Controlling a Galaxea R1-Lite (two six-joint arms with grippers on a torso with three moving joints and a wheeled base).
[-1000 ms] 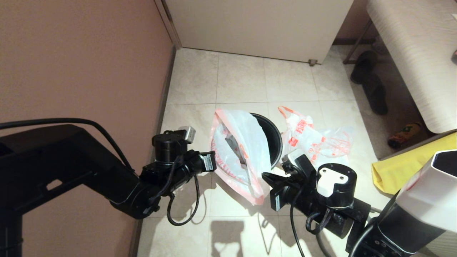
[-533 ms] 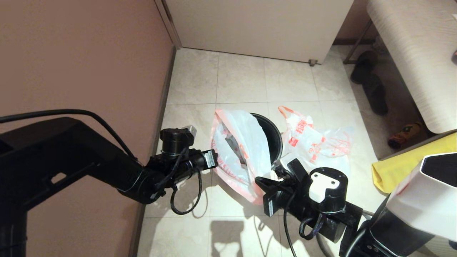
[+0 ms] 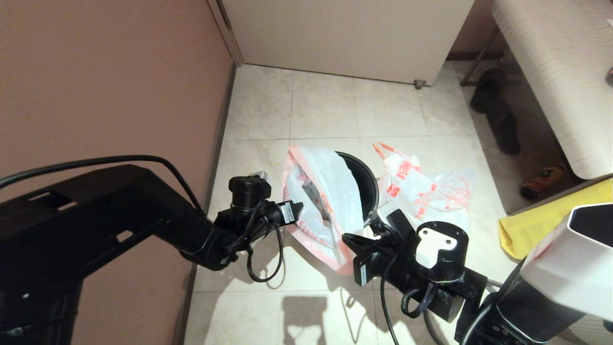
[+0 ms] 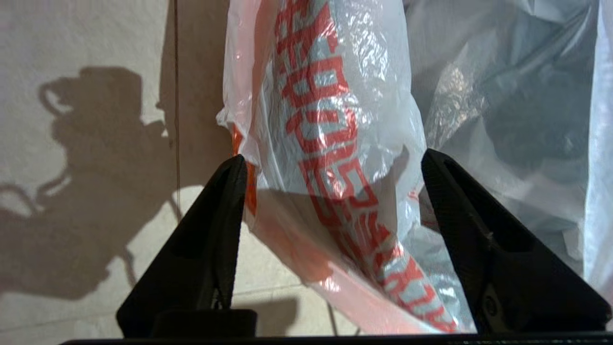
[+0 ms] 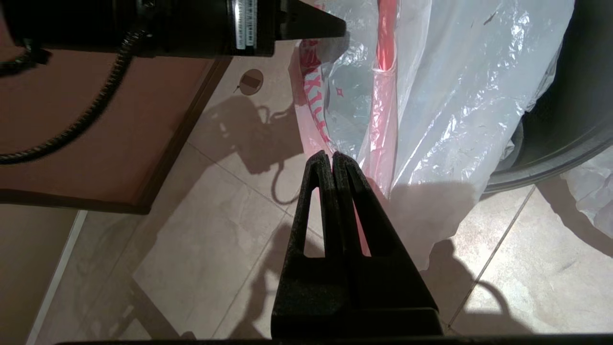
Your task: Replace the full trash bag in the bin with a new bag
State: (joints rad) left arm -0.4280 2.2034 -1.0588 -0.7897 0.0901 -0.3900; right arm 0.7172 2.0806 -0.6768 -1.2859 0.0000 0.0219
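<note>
Thin white plastic of the new bag [image 3: 325, 201] is draped over the bin's [image 3: 366, 184] left side; the left gripper [image 4: 330, 165] is spread around its hem, while the right gripper [image 5: 331, 155] is shut empty over its near edge.

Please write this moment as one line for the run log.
left pincer: open around new bag hem | right pincer: shut empty over bag edge | bin: half draped | full bag: on floor
</note>
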